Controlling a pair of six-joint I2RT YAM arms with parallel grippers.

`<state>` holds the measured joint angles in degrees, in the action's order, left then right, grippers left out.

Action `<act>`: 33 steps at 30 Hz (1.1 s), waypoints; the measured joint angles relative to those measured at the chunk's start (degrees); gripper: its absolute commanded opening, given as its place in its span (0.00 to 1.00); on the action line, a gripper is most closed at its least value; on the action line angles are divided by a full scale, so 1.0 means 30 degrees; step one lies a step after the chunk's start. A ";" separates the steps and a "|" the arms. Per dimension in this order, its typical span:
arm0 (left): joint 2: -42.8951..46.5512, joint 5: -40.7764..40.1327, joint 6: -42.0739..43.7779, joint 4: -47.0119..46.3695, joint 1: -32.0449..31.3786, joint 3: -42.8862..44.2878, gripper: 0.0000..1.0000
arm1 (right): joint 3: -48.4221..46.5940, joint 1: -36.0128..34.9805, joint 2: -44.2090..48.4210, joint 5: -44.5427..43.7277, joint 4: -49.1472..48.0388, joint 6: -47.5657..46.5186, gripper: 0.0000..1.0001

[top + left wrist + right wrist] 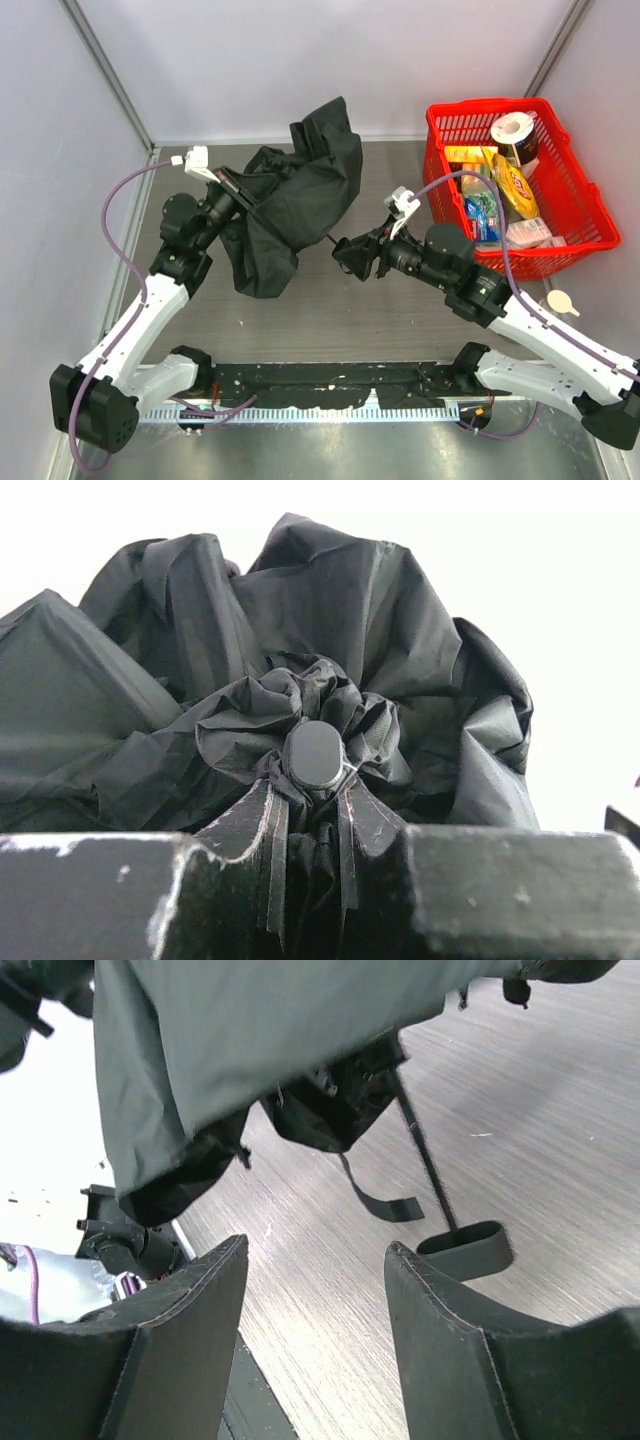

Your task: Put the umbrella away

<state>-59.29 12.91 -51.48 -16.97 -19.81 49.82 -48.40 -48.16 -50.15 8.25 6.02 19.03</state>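
Observation:
The black umbrella (300,190) hangs collapsed above the table, its loose canopy bunched and drooping at the left centre. My left gripper (238,198) is shut on its top end. In the left wrist view the fingers (250,825) pinch gathered fabric just under the oval tip cap (315,755). My right gripper (345,255) stands open to the right of the canopy, with nothing between its fingers (205,1290). In the right wrist view the thin shaft (420,1150) runs down to the small handle (465,1247), just beyond the right finger, and a strap (385,1205) dangles beside it.
A red basket (530,258) stands at the back right, holding a tape roll (513,130) and several packets. A small cream object (561,299) lies in front of the basket. Grey walls enclose the table on three sides.

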 measured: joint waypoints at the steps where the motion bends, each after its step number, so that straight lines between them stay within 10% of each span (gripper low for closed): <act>1: 0.0291 0.0372 0.0510 -0.0801 0.0022 -0.0590 0.00 | -0.0131 0.0007 0.0102 -0.0095 0.0117 -0.0029 0.62; 22: 0.5952 0.5632 0.6171 -0.7497 0.0022 -0.5982 0.00 | -0.4197 0.0976 0.1209 0.0474 0.2441 0.0393 0.64; 27: 0.6178 0.5625 0.4838 -0.9435 0.0022 -0.6776 0.00 | -0.0976 0.0976 0.1268 0.2550 -0.1989 0.2200 0.43; 33: 0.5595 0.5384 0.1880 -1.2881 0.0022 -0.7723 0.00 | 0.6448 0.0976 0.0605 0.5166 -1.1387 0.6360 0.71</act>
<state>-42.50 29.06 -45.84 -55.61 -19.75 26.65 -29.06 -45.23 -48.34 23.75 -28.14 38.11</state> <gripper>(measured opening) 0.199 0.656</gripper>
